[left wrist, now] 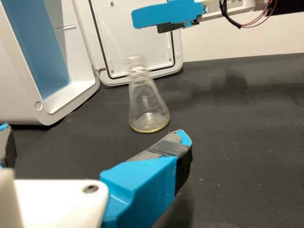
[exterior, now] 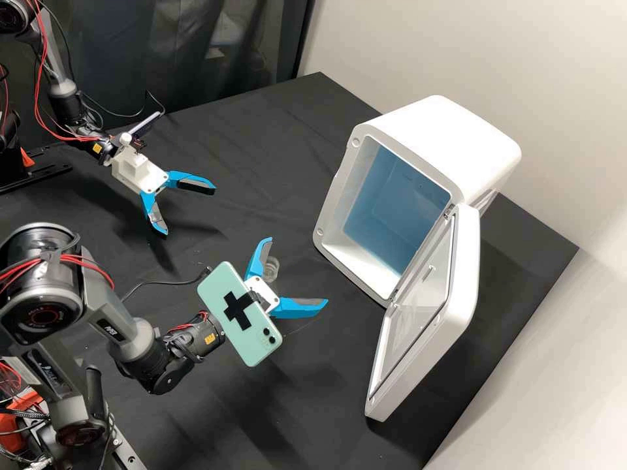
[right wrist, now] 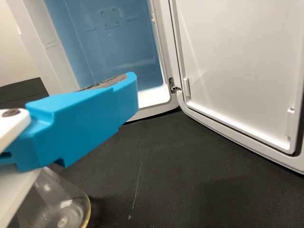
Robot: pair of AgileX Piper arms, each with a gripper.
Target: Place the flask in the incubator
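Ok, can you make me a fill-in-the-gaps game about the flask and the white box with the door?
The incubator has its door swung ___, not shut. The inside of the incubator is the colour ___. The flask stands ___, not tipped over, on the bench.
Missing words: open; blue; upright.

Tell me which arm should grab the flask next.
Right. The right gripper is open, and the flask stands below it, close to the open incubator. The left gripper is open too but sits farther back from the flask.
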